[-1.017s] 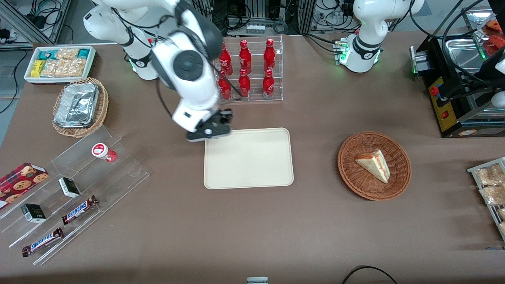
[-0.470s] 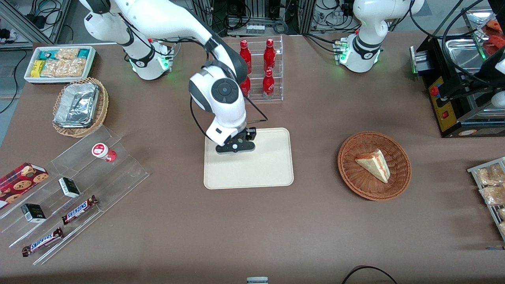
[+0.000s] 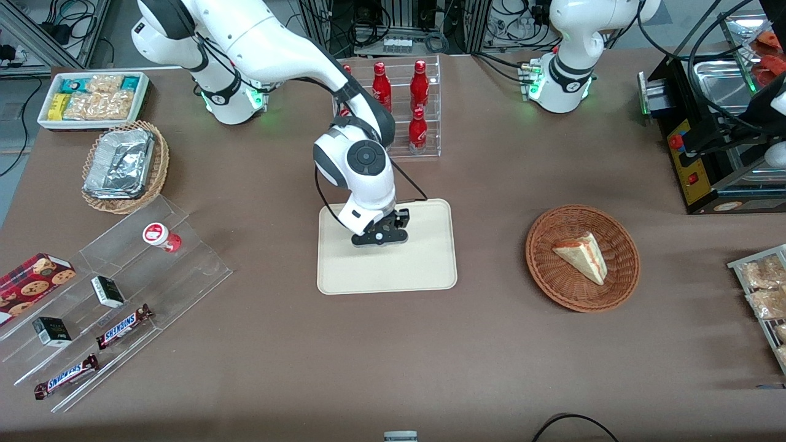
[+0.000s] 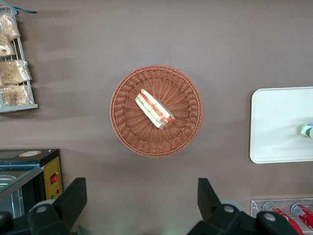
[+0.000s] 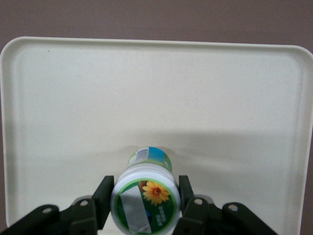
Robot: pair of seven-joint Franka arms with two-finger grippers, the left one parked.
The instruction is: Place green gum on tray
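Observation:
The green gum [image 5: 145, 199] is a small canister with a white lid, a green rim and a flower mark. My right gripper [image 5: 145, 193] is shut on it, one black finger [image 5: 104, 195] on each side of the lid. The gum hangs base-down just over or on the beige tray [image 5: 220, 98]; I cannot tell whether it touches. In the front view the gripper [image 3: 381, 236] is over the tray [image 3: 424, 270], in the half farther from the camera, and hides the gum. In the left wrist view the gum [image 4: 307, 130] shows on the tray [image 4: 276, 122].
A red-lidded canister [image 3: 161, 236] stands on a clear stepped stand with candy bars toward the working arm's end. A clear rack of red bottles [image 3: 417, 116] stands just past the tray, farther from the camera. A wicker basket [image 3: 543, 270] with a sandwich lies toward the parked arm's end.
My right gripper has moved with the gum from the tray's corner nearest the bottle rack to over the tray's inner area, and the arm has come lower.

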